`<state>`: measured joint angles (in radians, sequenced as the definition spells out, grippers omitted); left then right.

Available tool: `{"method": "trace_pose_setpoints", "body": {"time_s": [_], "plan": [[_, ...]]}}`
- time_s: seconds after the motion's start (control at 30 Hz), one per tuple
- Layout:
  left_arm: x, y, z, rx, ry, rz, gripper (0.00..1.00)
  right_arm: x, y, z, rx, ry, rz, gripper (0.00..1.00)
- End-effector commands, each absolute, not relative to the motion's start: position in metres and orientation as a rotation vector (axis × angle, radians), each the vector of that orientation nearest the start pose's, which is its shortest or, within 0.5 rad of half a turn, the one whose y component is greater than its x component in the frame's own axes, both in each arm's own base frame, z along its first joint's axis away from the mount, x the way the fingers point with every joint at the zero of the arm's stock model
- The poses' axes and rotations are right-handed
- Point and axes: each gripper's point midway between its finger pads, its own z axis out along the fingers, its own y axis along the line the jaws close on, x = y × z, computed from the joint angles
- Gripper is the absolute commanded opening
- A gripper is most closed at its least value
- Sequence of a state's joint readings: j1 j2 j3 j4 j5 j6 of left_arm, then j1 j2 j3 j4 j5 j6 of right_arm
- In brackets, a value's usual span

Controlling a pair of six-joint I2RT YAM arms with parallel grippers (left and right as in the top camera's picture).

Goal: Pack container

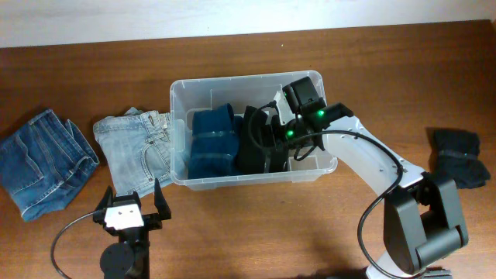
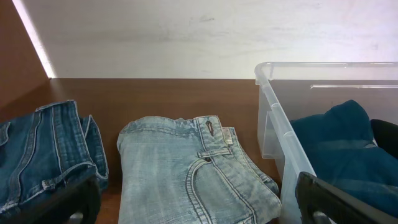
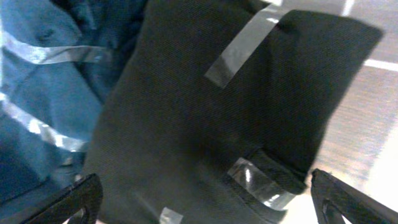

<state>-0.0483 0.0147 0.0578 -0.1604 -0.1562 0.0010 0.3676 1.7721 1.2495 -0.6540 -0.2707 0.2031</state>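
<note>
Plainly, the right end effector is spread wide, its fingertips far apart at either side of the wrist view and pinching nothing. It hangs inside the container, directly over the black folded garment, which carries strips of clear tape.

Take the overhead view as a clock face with 12 at the wall. The navy folded garment sits at 9 o'clock of the black one, touching it. A bare strip of container floor lies at 3 o'clock, between the black garment and the end wall. The container's long axis runs from 9 to 3 o'clock, and it rests near the middle of the desk.

The left end effector is likewise spread and empty, raised at about 7 o'clock of the container. From it the light blue jeans lie straight ahead at 12 o'clock, folded flat, just beside the container's short left wall. The darker jeans lie at 10 o'clock, well apart from the container. A dark folded garment lies on the desk at 3 o'clock of the container, well apart from it and nearer the right arm.

I judge that the right arm must lift straight up first, since the walls hem it in. The free room inside looks narrow, so the next garment would have to go in on edge at the 3 o'clock end.
</note>
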Motion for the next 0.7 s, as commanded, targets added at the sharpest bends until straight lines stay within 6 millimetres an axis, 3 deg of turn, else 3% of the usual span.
{"method": "trace_pose_setpoints", "body": {"time_s": [0.0, 0.17, 0.3, 0.4, 0.47, 0.53, 0.67], "plan": [[0.241, 0.016, 0.157, -0.065, 1.685, 0.109, 0.99, 0.376, 0.184, 0.088, -0.355, 2.733, 0.422, 0.99], [0.241, 0.016, 0.157, -0.065, 1.685, 0.108, 0.99, 0.388, 0.185, 0.112, -0.379, 2.695, 0.396, 0.98], [0.241, 0.016, 0.157, -0.065, 1.685, 0.108, 0.99, 0.398, 0.166, 0.129, -0.317, 2.697, 0.232, 1.00], [0.241, 0.016, 0.157, -0.065, 1.685, 0.109, 1.00, 0.400, 0.149, 0.133, -0.206, 2.713, 0.115, 0.74], [0.241, 0.016, 0.157, -0.065, 1.685, 0.108, 0.99, 0.399, 0.142, 0.132, -0.137, 2.727, 0.079, 0.45], [0.241, 0.016, 0.157, -0.066, 1.685, 0.109, 0.99, 0.398, 0.140, 0.130, -0.091, 2.735, 0.067, 0.30], [0.241, 0.016, 0.157, -0.066, 1.685, 0.109, 0.99, 0.399, 0.139, 0.120, 0.001, 2.759, 0.068, 0.11]]}}
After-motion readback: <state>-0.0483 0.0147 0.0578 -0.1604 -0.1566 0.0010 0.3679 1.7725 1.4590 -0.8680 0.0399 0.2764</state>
